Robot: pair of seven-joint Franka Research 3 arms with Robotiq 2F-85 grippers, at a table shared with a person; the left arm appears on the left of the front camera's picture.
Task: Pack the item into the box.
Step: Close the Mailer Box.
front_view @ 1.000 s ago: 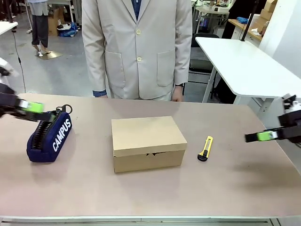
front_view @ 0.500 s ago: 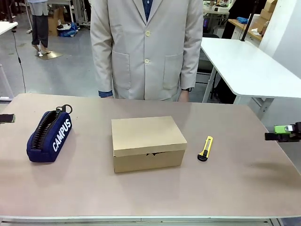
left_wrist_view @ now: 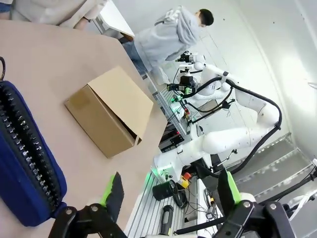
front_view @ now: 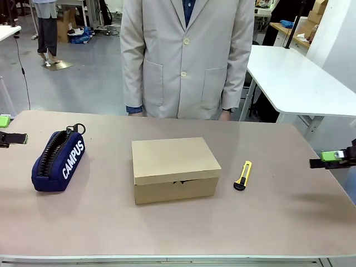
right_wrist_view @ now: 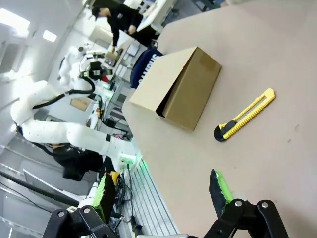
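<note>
The person [front_view: 188, 55] at twelve o'clock wears a pale beige coat with light round buttons, two patch pockets, and a blue cuff showing under one sleeve. Each gripper, left gripper [left_wrist_view: 168, 193] and right gripper [right_wrist_view: 161, 191], has black linkage fingers with bright green pads.

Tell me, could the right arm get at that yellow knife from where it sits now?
Probably yes. The right gripper hangs open at the table's right edge, and the knife lies in the open between it and the box, with bare table around it and nothing in the way.
</note>
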